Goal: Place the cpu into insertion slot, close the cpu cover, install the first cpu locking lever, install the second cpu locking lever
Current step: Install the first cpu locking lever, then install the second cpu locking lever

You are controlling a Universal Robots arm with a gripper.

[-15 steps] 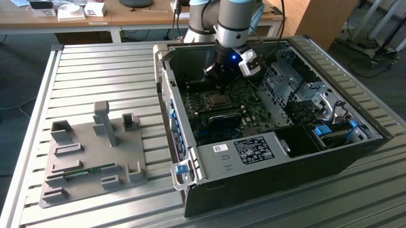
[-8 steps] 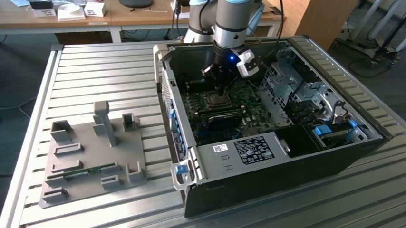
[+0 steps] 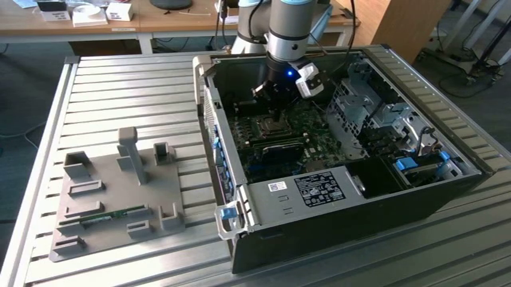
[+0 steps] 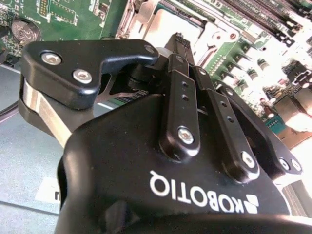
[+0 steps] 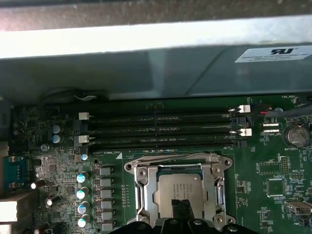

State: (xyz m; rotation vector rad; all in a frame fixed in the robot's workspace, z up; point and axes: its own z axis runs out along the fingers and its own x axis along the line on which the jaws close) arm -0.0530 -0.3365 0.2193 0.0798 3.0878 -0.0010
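**Gripper down over the seated cpu**

The gripper (image 4: 179, 40) filled the foreground of the second wrist view, its fingers (image 4: 181, 92) drawn narrow, tips together above the cpu (image 5: 181, 191). The chip lay in the slot (image 5: 144, 197), and the cover (image 5: 214, 187) sat closed around it. In the exterior view the arm (image 3: 286, 33) reached straight down into the open case (image 3: 264, 203).
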